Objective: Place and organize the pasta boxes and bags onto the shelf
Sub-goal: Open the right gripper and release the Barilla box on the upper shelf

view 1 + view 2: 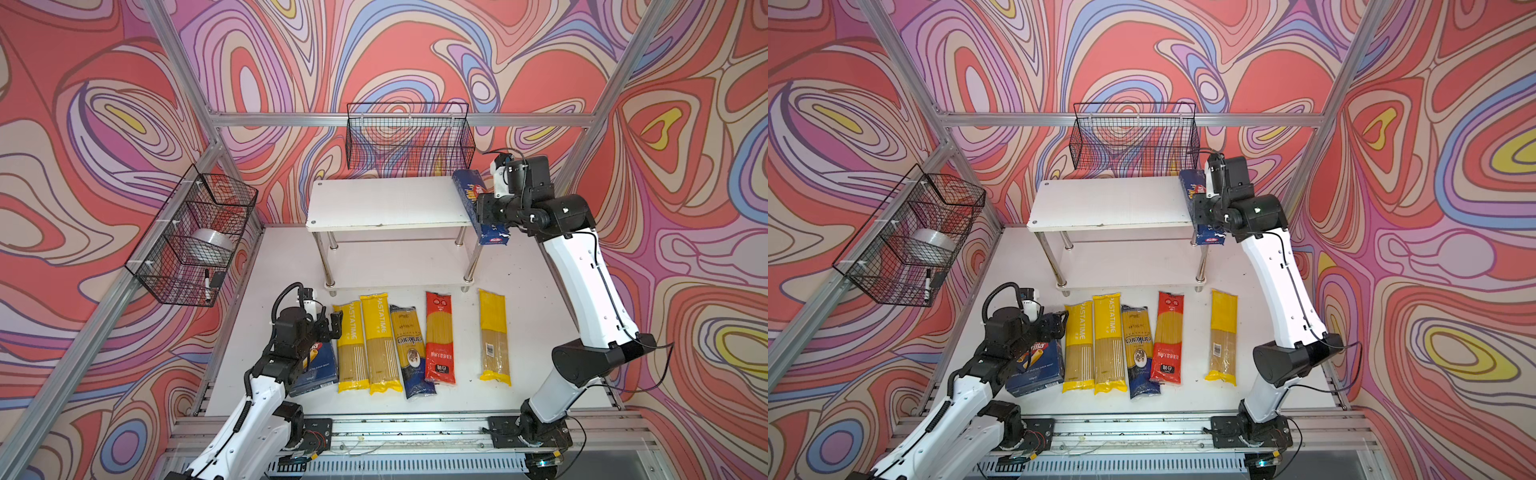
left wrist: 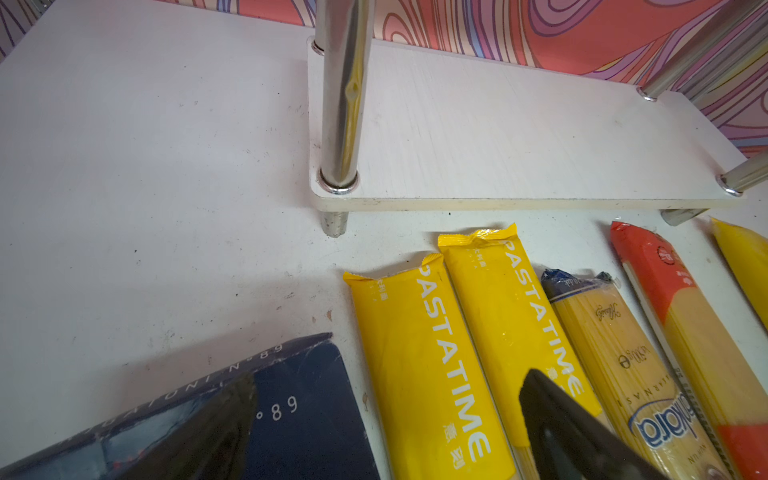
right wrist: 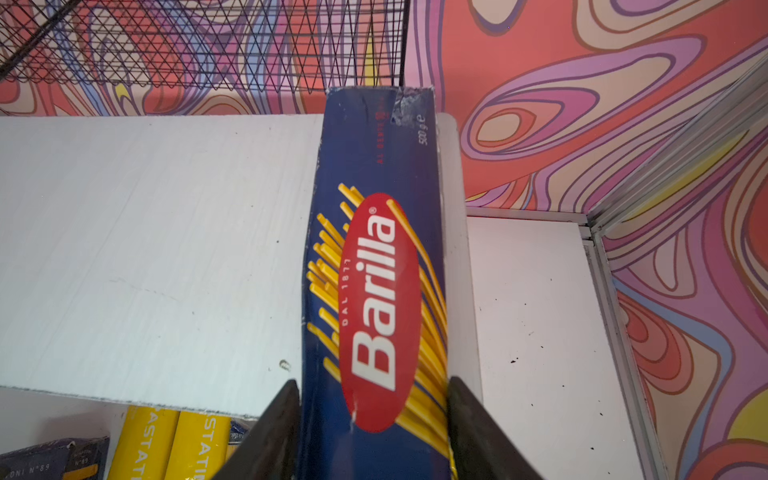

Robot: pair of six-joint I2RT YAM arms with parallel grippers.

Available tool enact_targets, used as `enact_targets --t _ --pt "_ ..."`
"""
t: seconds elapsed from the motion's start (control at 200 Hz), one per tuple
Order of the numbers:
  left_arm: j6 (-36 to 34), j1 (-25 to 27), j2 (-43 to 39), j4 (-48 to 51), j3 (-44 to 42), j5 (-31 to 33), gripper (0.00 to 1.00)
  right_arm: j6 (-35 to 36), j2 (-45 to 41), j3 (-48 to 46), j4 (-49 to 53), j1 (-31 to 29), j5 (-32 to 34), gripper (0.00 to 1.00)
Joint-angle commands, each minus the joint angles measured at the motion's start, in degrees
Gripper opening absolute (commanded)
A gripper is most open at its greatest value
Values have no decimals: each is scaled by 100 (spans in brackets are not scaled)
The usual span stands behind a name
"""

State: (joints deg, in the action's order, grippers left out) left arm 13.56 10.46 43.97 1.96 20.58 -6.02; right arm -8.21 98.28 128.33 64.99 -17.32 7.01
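Setting the Barilla spaghetti box (image 3: 374, 270) along the right edge of the top shelf (image 1: 382, 203). Your right gripper (image 3: 372, 386) flanks it, can't tell if it's pinching. The near end overhangs, so I'd nudge it farther back next.

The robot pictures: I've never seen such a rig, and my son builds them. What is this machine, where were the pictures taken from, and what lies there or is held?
A robot with two arms works at a white table. Two pictures look down on everything; two come from cameras on the wrists. The right hand straddles a long narrow dark blue Barilla cardboard box on the top board of a white two-tier shelf with chrome legs; whether it grips it I cannot tell. The left hand, open and empty, is near a wide dark blue cardboard box. Five long clear plastic spaghetti bags lie before the shelf.
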Motion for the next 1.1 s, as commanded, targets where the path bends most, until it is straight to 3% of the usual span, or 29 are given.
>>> enact_targets --t 0.0,0.346,0.566,0.836,1.092 --pt "-3 7 -50 38 76 -24 100 -5 -286 0 -197 18 79 59" --pt "-3 9 -52 32 78 -17 100 11 -588 19 -61 17 48 61" --pt "10 9 -114 35 42 -19 100 -26 -1839 -1432 -674 18 -819 61" --pt "6 4 -134 31 42 -31 100 -145 -3027 -2373 -329 17 -525 59" --pt "-20 2 -147 24 33 -84 100 -326 -3352 -2985 -289 18 -1010 60"
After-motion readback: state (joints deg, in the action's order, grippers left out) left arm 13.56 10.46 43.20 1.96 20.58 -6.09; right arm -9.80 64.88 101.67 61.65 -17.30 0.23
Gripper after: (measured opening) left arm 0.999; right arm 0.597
